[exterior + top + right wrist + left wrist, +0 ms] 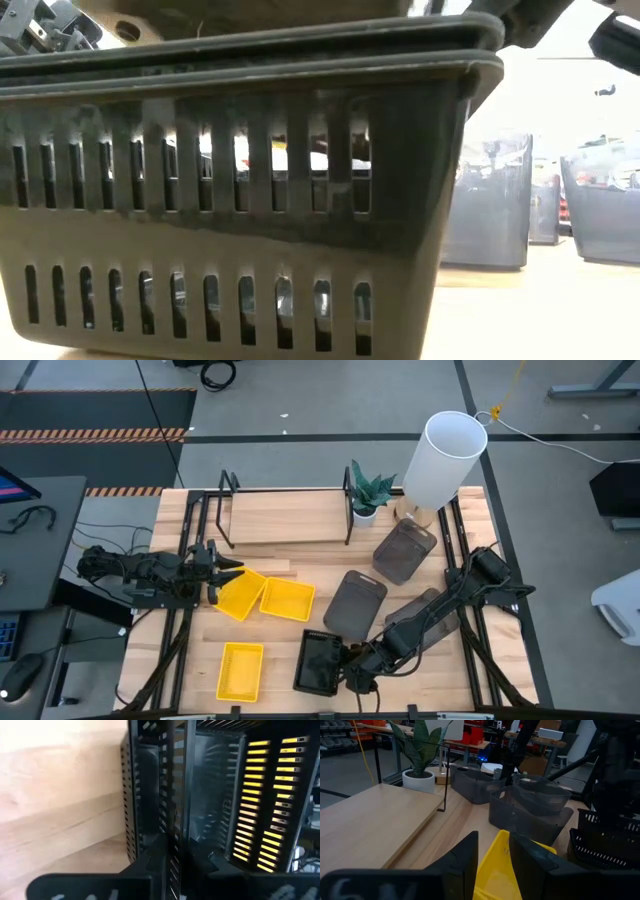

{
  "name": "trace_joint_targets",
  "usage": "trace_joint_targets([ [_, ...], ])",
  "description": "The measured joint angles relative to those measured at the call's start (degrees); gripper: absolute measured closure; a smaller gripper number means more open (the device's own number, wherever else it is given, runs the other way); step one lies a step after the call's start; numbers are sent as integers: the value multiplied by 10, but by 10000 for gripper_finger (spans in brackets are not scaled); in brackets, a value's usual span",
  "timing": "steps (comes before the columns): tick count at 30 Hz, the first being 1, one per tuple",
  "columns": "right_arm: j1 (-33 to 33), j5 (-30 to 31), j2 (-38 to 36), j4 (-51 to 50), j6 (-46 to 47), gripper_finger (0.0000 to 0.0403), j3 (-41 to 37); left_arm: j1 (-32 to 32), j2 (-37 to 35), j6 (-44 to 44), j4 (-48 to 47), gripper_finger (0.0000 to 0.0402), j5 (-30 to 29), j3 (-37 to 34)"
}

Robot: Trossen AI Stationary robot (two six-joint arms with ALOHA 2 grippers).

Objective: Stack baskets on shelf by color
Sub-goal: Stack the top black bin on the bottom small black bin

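Note:
My left gripper (222, 574) is part open and empty above a yellow basket (240, 596) at the table's left. A second yellow basket (287, 600) lies beside it, and a third (240, 668) lies near the near edge. My right gripper (349, 660) is shut on the nested black mesh baskets (319, 662), which fill the low view (230, 200). Two dark grey baskets (405, 550) (355, 603) stand on the table; a third (425, 608) is partly hidden under my right arm. The shelf (285, 516), a light plank in a black frame, stands at the far side. My left gripper holds nothing between its two fingers (462, 865), coming about level from the table's left. The yellow basket is beyond and below them; whether the basket is off the table, I cannot tell. My right gripper holds the black mesh baskets by their right-hand wall (174, 827). It stands between the two fingers (152, 865), one inside and one outside. The fingers come from the table's right. The bottom of the stack is low, near the table in the low view.
A small potted plant (368, 494) stands at the shelf's right post, and a tall white cylinder (446, 455) stands behind it. Black rails run along both table sides. Bare wood shows between the shelf and the baskets.

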Motion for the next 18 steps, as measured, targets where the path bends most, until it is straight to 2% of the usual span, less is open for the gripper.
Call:
trace_joint_targets([
  [18,0,-2,0,-1,-10,335,0,0,0,0,0,285,0,0],
])
